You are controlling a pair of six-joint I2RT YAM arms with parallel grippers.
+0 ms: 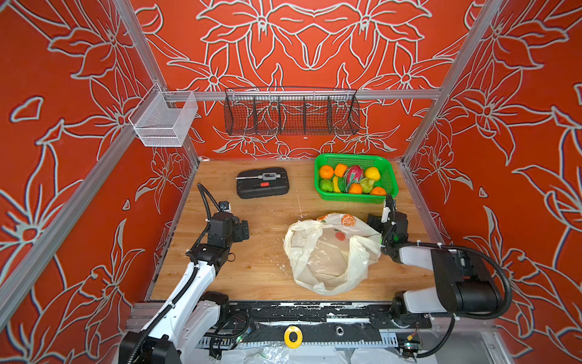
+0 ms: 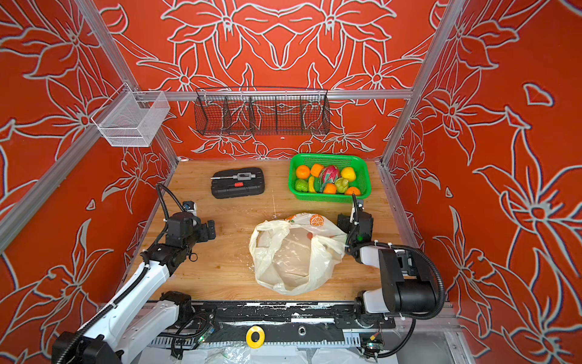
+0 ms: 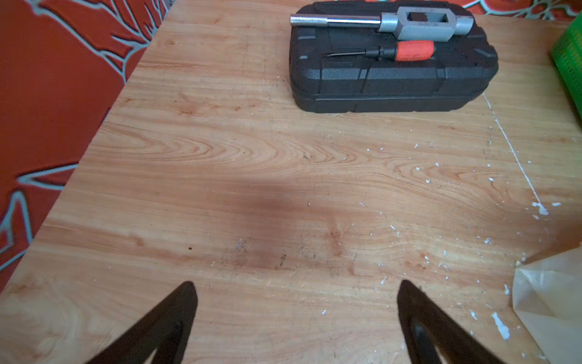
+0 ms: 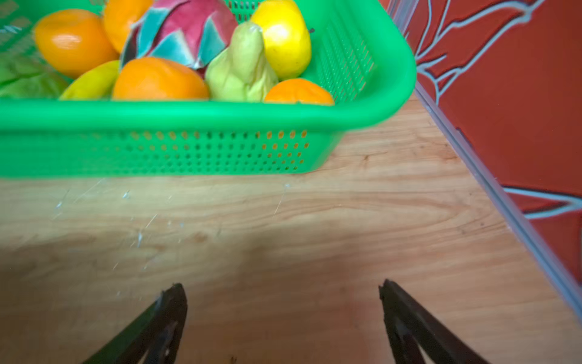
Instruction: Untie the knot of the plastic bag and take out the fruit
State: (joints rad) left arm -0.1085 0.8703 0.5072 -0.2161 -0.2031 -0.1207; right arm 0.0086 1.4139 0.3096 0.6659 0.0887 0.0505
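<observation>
The plastic bag [image 1: 330, 252] [image 2: 293, 258] lies slumped on the wooden table, its mouth gaping and its handle strips loose; its corner [image 3: 551, 299] shows in the left wrist view. The knot is not in view. The fruit [image 1: 354, 178] [image 2: 329, 179] sits in the green basket [image 1: 390, 176] [image 4: 189, 151]: orange ones, green ones, a yellow one [image 4: 283, 34] and a dragon fruit [image 4: 185, 28]. My left gripper [image 1: 244, 229] [image 3: 296, 286] hangs open over bare wood left of the bag. My right gripper [image 1: 374, 220] [image 4: 283, 288] is open and empty between bag and basket.
A black tool case [image 1: 263, 182] [image 3: 390, 72] with a metal wrench and an orange-handled tool on it lies at the back left. A small yellow banana [image 1: 336, 184] is in the basket. A black wire rack [image 1: 291, 115] and a white mesh bin [image 1: 163, 121] hang on the frame.
</observation>
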